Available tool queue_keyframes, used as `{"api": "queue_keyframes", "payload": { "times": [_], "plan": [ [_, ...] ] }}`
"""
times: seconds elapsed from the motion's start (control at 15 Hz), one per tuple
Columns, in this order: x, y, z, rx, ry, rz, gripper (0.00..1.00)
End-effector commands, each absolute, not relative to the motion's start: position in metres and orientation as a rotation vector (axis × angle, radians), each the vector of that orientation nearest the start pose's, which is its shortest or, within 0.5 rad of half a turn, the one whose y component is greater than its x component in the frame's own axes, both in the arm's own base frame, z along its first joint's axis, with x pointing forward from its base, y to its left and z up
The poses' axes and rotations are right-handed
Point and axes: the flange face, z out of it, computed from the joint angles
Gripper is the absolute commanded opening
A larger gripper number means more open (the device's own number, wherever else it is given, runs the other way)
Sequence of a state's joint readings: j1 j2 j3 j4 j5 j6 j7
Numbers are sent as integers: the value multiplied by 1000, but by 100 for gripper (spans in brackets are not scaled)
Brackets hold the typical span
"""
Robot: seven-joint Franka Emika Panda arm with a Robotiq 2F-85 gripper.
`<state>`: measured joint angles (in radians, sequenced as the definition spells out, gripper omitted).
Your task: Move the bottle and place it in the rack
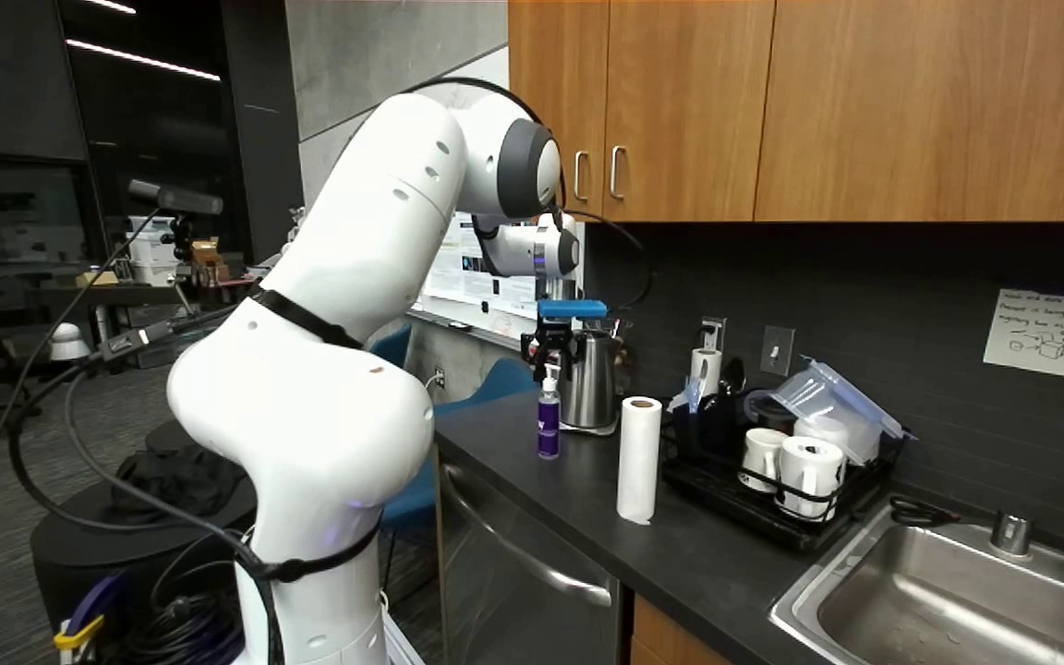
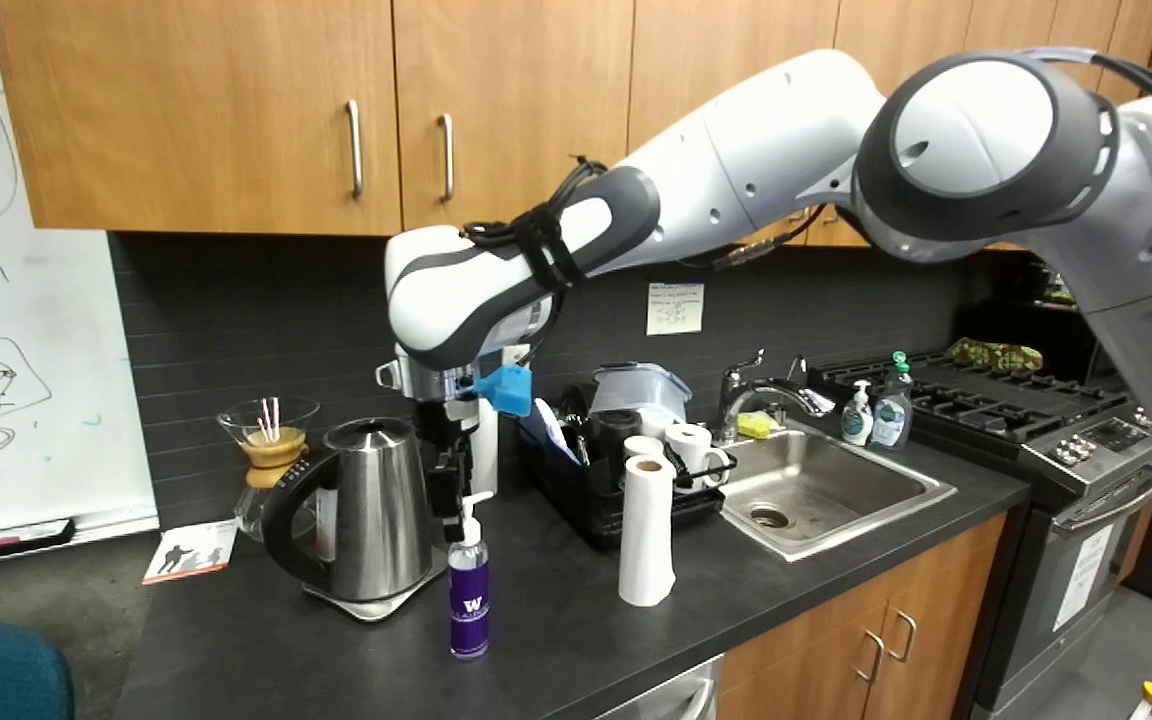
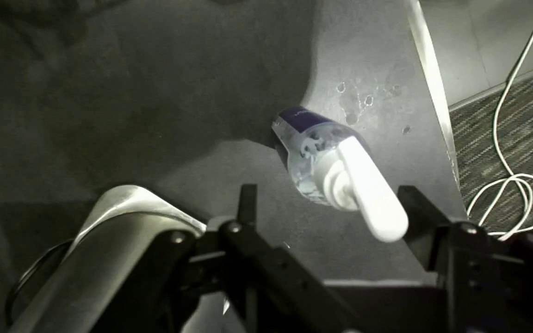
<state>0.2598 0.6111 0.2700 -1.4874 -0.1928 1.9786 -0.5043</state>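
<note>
The bottle is small and clear, with a purple label and a white pump top. It stands upright on the dark counter in both exterior views [image 1: 548,425] [image 2: 468,605] and shows from above in the wrist view [image 3: 301,121]. My gripper [image 3: 329,201] is open, with the white pump top between its fingers and the nozzle close to the right finger. I cannot tell whether they touch. The gripper is right above the bottle in both exterior views [image 1: 552,363] [image 2: 453,505]. The black rack [image 1: 726,499] [image 2: 591,505] holds mugs, plastic containers and utensils.
A steel kettle [image 1: 589,383] [image 2: 381,520] [image 3: 118,277] stands close beside the bottle and gripper. A white paper roll [image 1: 638,462] [image 2: 647,530] stands upright between bottle and rack. The sink [image 1: 920,591] is past the rack. Cabinets [image 1: 680,111] hang above. The counter edge is near the bottle.
</note>
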Motion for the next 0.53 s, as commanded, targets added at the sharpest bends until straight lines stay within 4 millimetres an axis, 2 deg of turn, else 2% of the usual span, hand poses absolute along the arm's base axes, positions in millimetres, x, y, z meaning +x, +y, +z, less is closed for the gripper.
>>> {"api": "queue_keyframes", "payload": {
  "times": [0.0,0.33,0.4,0.47],
  "plan": [
    [626,315,327,-2744,-1566,114,47],
    [624,308,339,-2798,-1521,107,6],
    [624,306,341,-2807,-1514,106,3],
    [624,305,343,-2816,-1508,104,6]
  ]
}}
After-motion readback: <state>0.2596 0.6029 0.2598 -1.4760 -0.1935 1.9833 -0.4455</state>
